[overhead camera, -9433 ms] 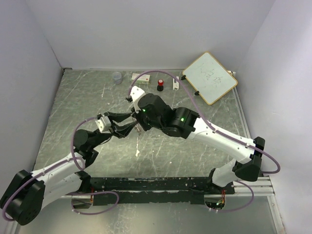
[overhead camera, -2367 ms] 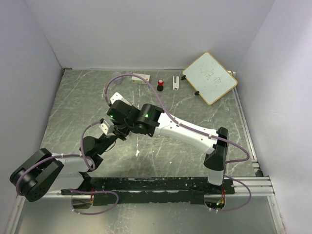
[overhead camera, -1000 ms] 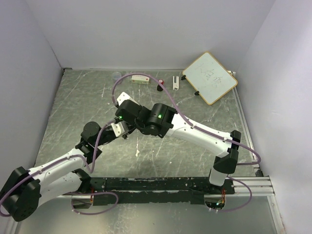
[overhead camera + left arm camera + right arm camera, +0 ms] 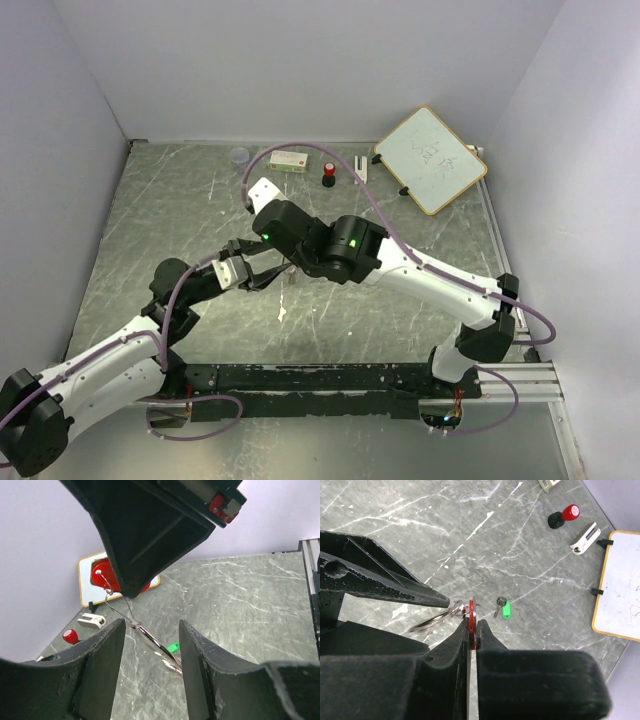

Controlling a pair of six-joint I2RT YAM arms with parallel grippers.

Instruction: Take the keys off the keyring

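My right gripper is shut on the red key, holding its flat head edge-on above the table. The silver keyring hangs from that key and looks blurred. In the left wrist view the red key sits in the right gripper's black fingers, and the keyring runs down between the spread fingers of my left gripper, close to its right finger. The green key lies loose on the table, off the ring; it also shows in the left wrist view. In the top view the two grippers meet mid-table.
At the back edge stand a clear cup, a small box, a black knob with a red top and a white clip. A framed whiteboard lies at the back right. Walls close three sides.
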